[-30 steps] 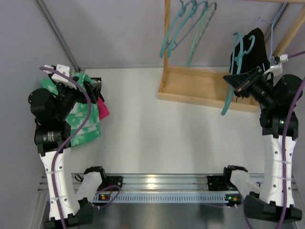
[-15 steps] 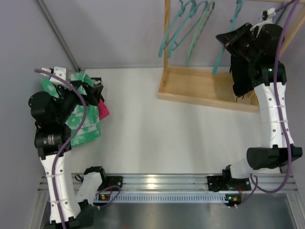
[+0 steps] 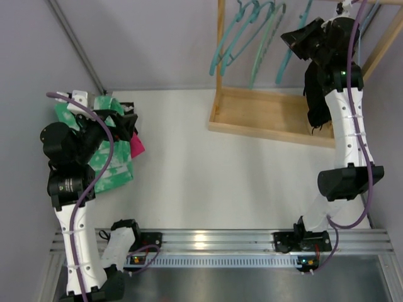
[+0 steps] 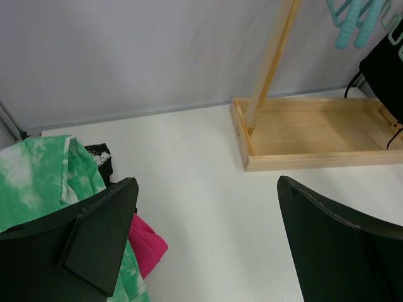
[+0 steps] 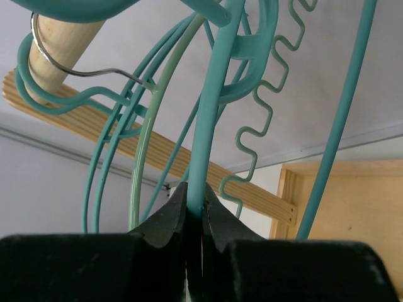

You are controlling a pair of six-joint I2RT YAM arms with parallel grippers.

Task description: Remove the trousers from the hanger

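Trousers off, empty hanger up at the rail.

My right hand is clamped on the stem of the teal hanger, high at the wooden rail among the other hangers; I cannot tell whether its hook is seated over the rail. The trousers lie crumpled at the left of the desk, touching a pink cloth. My left hand hovers above them, fingers wide apart and holding nothing. I judge the removal done and the stowing in hand. Next I need to settle the hook on the rail, let go, and back out without snagging the neighbours.
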